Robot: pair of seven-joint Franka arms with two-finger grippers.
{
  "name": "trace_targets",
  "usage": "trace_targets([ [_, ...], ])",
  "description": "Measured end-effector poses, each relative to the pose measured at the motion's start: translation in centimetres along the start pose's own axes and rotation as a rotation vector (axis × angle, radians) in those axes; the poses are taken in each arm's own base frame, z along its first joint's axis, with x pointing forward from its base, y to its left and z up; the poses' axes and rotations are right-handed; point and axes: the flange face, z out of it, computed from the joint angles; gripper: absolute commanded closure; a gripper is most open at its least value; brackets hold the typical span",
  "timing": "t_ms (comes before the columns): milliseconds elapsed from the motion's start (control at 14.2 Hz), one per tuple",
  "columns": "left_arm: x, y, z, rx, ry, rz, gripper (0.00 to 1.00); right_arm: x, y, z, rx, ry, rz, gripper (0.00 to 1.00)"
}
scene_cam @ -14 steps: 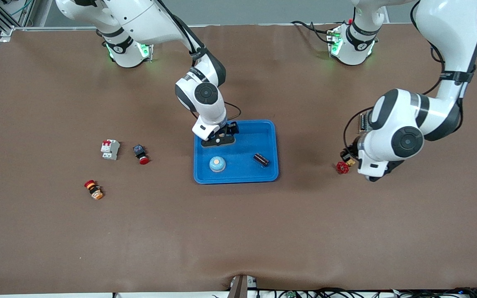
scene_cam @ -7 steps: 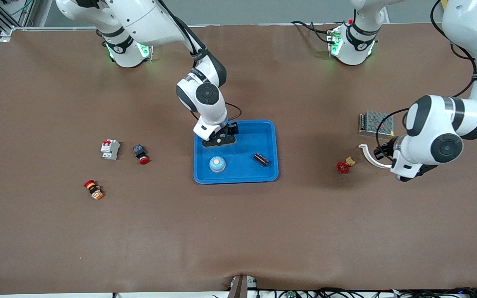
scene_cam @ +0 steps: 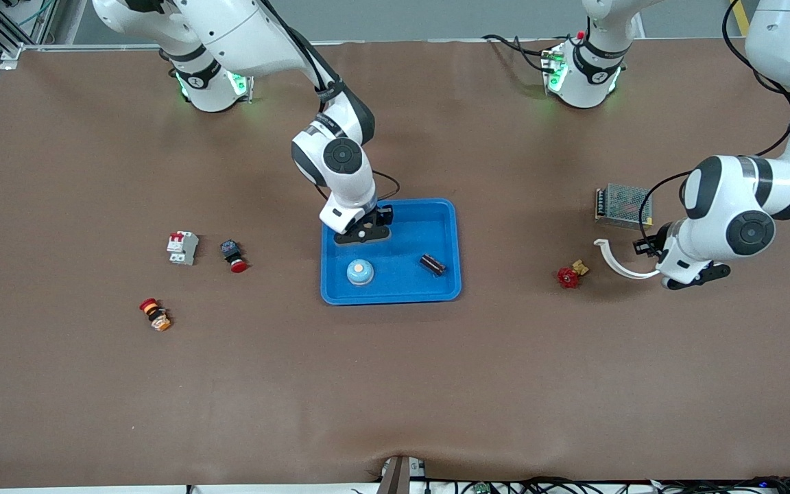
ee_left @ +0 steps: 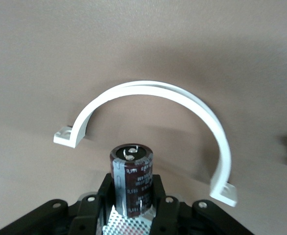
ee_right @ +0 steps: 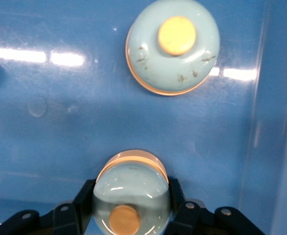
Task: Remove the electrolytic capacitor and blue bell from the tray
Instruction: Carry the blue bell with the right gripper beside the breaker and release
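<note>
A pale blue bell [ee_right: 131, 188] with an orange button sits between the fingers of my right gripper [ee_right: 131, 196], which is shut on it low over the blue tray [scene_cam: 436, 219]. In the front view that gripper [scene_cam: 362, 234] hides this bell. A second bell [scene_cam: 360, 272] [ee_right: 173, 46] stands in the tray, nearer the front camera. A dark capacitor [scene_cam: 433, 265] lies in the tray toward the left arm's end. My left gripper [scene_cam: 686, 280] [ee_left: 132, 188] is shut on another maroon capacitor [ee_left: 132, 171], over bare table beside a white curved clamp [ee_left: 153, 90].
The white clamp [scene_cam: 618, 261], a red valve [scene_cam: 566, 276] and a metal mesh box [scene_cam: 623, 204] lie toward the left arm's end. A white circuit breaker [scene_cam: 182, 247], a red push button [scene_cam: 234, 255] and an orange-red switch [scene_cam: 155, 314] lie toward the right arm's end.
My right gripper has closed on the bell in the tray. The left arm has swung toward its own end of the table, uncovering the white clamp and the mesh box.
</note>
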Motion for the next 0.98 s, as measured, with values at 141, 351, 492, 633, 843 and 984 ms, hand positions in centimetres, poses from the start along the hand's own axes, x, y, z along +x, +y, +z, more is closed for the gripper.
trace_targets([
  [141,-0.6,0.0,1.5,0.014,0.034,0.034,1.00,1.0,0.4,-1.6,-0.024,-0.018,0.008,0.63],
  [351,-1.0,-0.3,3.1,0.006,0.060,0.051,1.00,3.8,3.6,-7.9,-0.069,-0.060,-0.041,0.63],
  [492,-1.0,-0.4,3.8,-0.004,0.060,0.052,1.00,6.0,8.3,-12.3,-0.073,-0.076,-0.108,0.63],
  [633,-0.9,-0.2,4.3,-0.012,0.059,0.055,0.89,7.5,13.1,-15.4,-0.071,-0.092,-0.168,0.63],
  [843,-0.8,0.1,4.8,-0.022,0.061,0.059,0.26,7.8,17.9,-17.5,-0.062,-0.092,-0.255,0.63],
  [984,-0.7,0.2,4.6,-0.024,0.069,0.059,0.02,7.5,21.6,-18.3,-0.057,-0.098,-0.328,0.63],
])
